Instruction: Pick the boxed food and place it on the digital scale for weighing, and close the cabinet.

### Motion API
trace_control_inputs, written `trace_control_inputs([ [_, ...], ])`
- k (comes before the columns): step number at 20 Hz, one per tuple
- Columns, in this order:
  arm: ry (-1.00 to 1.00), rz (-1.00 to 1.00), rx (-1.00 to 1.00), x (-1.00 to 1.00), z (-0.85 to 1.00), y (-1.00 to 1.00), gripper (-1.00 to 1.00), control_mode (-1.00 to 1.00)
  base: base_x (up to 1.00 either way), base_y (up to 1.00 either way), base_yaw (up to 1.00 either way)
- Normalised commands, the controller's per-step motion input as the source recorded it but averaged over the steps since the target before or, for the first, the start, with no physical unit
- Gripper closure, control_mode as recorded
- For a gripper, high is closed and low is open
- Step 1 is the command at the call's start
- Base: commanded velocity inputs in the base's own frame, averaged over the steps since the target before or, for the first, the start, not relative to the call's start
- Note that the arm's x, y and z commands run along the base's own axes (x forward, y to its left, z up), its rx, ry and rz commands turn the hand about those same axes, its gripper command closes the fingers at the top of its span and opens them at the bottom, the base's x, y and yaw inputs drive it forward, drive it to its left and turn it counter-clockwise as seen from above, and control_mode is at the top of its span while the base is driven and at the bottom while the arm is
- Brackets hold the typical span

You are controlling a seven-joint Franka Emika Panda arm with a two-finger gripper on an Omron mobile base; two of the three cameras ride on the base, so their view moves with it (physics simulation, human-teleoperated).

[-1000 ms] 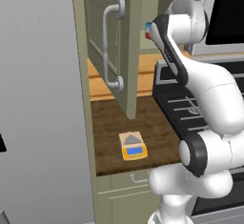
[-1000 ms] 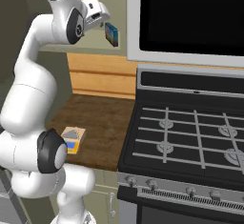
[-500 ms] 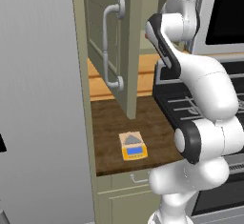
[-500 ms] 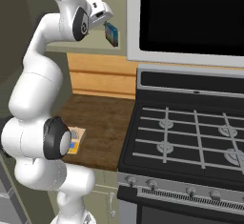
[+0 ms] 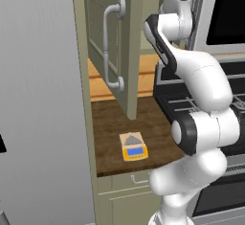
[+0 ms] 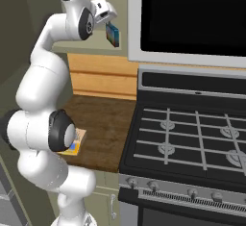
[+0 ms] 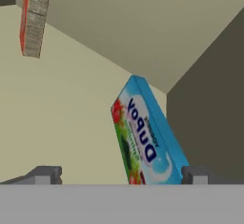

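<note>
I count one boxed food (image 7: 143,137), blue, with one other orange-edged package (image 7: 32,18) up at eleven o'clock from it. One digital scale (image 5: 133,147) sits on the one wooden countertop (image 5: 115,123). One cabinet (image 5: 117,42) door with one bar handle (image 5: 109,47), one stove (image 6: 192,138) showing four burners.

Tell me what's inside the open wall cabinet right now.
Inside the cabinet a blue boxed food stands on the shelf, and an orange-edged package sits farther along. The open gripper faces the box. The box's lower end is cut off from view.
</note>
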Motion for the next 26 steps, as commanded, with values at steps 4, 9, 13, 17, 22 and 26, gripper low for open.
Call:
trace_control_inputs([
  [4,0.1,0.0,0.0,0.27,-0.01,-0.21,-1.0,-1.0,0.0,0.0,0.0],
  [9,0.06,0.0,0.0,0.26,-0.01,-0.14,-1.0,-1.0,0.0,0.0,0.0],
  [13,0.05,0.0,0.0,0.29,0.0,0.0,-1.0,-1.0,0.0,0.0,0.0],
  [17,0.1,0.0,0.0,0.21,-0.12,-0.02,-1.0,-1.0,0.0,0.0,0.0],
  [22,0.03,0.01,0.0,0.15,-0.08,-0.06,-1.0,-1.0,0.0,0.0,0.0],
  [26,0.0,0.0,0.0,0.07,0.0,0.0,-1.0,-1.0,0.0,0.0,0.0],
])
